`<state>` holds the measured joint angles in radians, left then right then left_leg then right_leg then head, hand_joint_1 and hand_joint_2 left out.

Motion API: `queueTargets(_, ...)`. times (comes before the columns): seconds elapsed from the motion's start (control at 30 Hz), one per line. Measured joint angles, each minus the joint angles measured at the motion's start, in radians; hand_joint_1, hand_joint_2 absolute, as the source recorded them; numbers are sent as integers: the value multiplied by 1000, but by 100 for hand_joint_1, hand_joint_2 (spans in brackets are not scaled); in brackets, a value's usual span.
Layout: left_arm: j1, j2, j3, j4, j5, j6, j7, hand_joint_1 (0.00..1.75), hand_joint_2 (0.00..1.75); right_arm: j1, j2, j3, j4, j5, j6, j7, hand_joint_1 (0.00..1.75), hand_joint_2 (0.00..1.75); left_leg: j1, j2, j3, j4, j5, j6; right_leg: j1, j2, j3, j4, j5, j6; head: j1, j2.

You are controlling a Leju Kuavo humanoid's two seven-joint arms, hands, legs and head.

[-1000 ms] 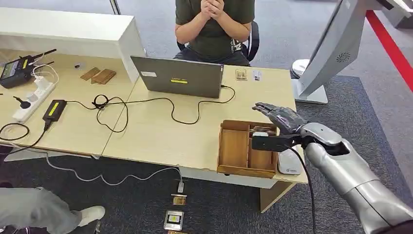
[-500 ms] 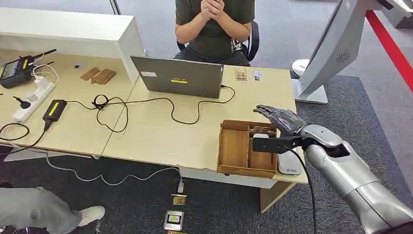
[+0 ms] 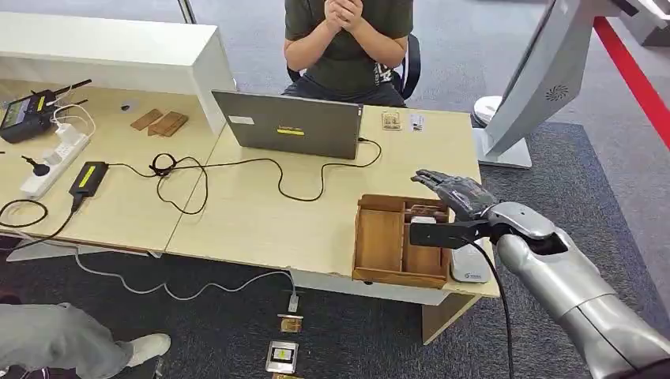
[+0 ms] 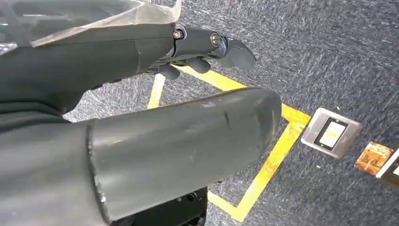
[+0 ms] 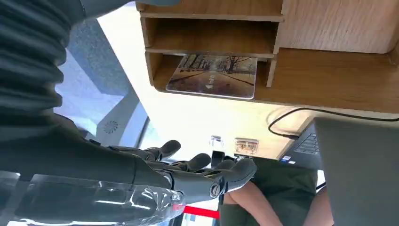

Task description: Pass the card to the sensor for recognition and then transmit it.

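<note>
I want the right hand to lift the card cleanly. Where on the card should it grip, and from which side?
Probably the card's outer edge, which sticks out slightly past the wooden tray's wall. It leans in an end compartment, walled on its other sides, so come from above with the right hand, pinching that protruding edge rather than the face.

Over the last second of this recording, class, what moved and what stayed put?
The right robot hand slid slightly down and nearer the robot over the wooden tray, open and holding nothing. The card lies in its tray slot, and the laptop and the person have not moved.
</note>
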<state>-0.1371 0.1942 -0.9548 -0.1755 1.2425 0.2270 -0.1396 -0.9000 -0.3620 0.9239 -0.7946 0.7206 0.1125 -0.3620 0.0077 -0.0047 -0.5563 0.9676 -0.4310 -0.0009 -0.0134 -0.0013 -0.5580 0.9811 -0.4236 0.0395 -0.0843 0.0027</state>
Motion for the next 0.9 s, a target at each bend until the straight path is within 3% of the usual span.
queueTargets(0.13,0,0,0,0,-1,-1,0,0,0,0,-1,1,0,2,2,1,2,175,0,0,0,0,0,0,0,0,0,0,0,0,0,0)
queueTargets(0.17,0,0,0,0,-1,-1,0,0,0,0,-1,1,0,3,3,3,10,175,0,0,0,0,0,0,0,0,0,0,0,0,0,0)
queueTargets(0.2,0,0,-1,0,-1,-1,0,0,0,0,-2,2,0,5,8,5,117,175,0,0,0,0,0,0,0,0,0,0,0,0,0,0)
queueTargets(0.23,0,0,-1,0,-1,-1,0,0,0,0,-3,3,-1,7,13,8,141,175,0,0,0,0,0,0,0,0,0,0,0,0,0,0)
queueTargets(0.3,0,0,-1,0,-1,-1,-2,0,0,1,-7,9,-6,13,19,11,175,175,0,0,0,0,0,0,0,0,0,0,0,0,0,0)
queueTargets(0.9,-2,0,-17,0,-10,-12,2,0,0,41,-45,17,-47,18,25,36,175,175,0,0,1,0,0,0,0,0,0,0,0,0,0,0)
